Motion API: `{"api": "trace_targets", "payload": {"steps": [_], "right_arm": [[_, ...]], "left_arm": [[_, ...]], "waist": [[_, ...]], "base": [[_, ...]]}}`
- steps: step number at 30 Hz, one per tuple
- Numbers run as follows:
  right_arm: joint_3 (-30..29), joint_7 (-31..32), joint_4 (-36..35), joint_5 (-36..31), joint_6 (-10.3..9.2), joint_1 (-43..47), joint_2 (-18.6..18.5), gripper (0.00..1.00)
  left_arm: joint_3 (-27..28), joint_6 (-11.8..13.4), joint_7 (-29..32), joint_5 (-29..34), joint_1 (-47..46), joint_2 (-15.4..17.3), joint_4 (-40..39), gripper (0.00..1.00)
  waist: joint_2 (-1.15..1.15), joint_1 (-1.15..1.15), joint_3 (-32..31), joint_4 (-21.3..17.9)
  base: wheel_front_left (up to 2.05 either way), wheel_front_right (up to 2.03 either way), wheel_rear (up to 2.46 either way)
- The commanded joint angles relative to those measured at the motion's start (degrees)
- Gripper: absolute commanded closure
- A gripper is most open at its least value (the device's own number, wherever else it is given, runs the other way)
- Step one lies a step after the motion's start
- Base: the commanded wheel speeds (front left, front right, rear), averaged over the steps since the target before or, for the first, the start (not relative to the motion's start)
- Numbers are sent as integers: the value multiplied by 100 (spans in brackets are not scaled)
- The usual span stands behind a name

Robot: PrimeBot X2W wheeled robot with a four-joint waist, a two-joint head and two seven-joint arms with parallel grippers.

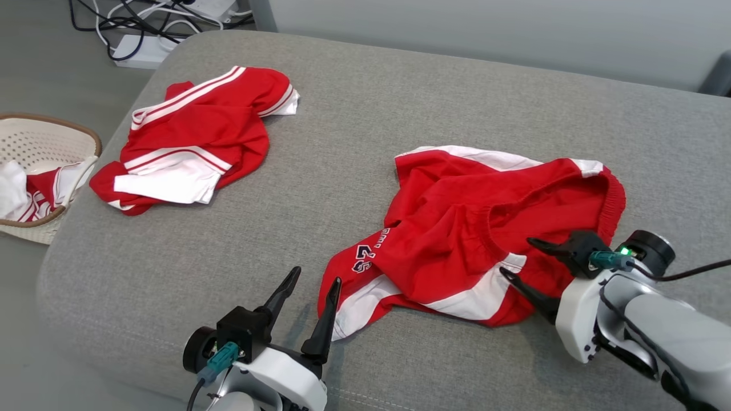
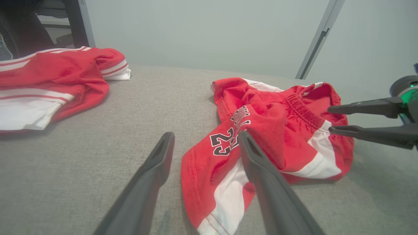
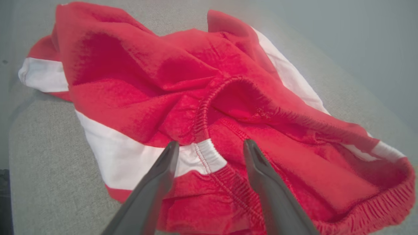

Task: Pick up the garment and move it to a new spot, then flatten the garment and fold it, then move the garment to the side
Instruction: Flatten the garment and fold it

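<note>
Pale basket [image 1: 34, 142] with red-and-white cloth [image 1: 43, 194] inside — left fingers [image 1: 282, 294] and right fingers [image 1: 525, 290] wide apart, empty, by red shorts [image 1: 457, 228]

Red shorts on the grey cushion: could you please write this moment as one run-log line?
garment: red shorts crumpled, unfolded | left gripper open at its near corner | right gripper open at waistband | held: nothing

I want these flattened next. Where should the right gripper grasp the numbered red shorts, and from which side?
Probably the elastic waistband beside the white stripe, from the red shorts' right edge: it stands up in a raised fold, before the open right gripper.
</note>
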Motion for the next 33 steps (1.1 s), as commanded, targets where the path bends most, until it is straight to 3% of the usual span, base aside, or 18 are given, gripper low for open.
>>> {"api": "trace_targets", "payload": {"steps": [1, 7, 17, 19, 21, 22, 23, 33], "right_arm": [[12, 38, -72, 1, -2, -43, -129, 0], [123, 431, -111, -169, -2, -272, -259, 0], [131, 1720, -723, -174, -2, -34, -638, 0], [131, 1898, -807, -96, -2, 24, -673, 47], [131, 2020, -877, -70, -2, 42, -704, 69], [131, 1999, -904, -35, -2, 21, -712, 90], [131, 1955, -912, 22, -2, -13, -710, 100], [-131, 746, 62, 701, -2, -487, -773, 100]], "left_arm": [[161, 42, -34, -56, -87, 40, -115, 0], [78, 64, -34, -118, -107, 40, -120, 0], [10, 117, -34, -220, -98, 40, -148, 0], [12, 131, -34, -231, -102, 40, -148, 0], [7, 132, -34, -233, -116, 40, -148, 0], [9, 132, -34, -232, -125, 40, -147, 0], [15, 132, -34, -229, -133, 40, -149, 0], [71, 38, -34, -197, -96, 40, -15, 0]], "waist": [[0, 0, -1, 41], [0, 0, 10, 209], [0, 0, 31, 374], [0, 0, 35, 368], [0, 0, 42, 363], [0, 0, 44, 356], [0, 0, 46, 347], [0, 0, -62, 163]], "base": [[0, 0, 0], [0, 0, 0], [0, 0, 0], [0, 0, 0], [0, 0, 0], [0, 0, 0], [0, 0, 0], [0, 0, 0]]}}
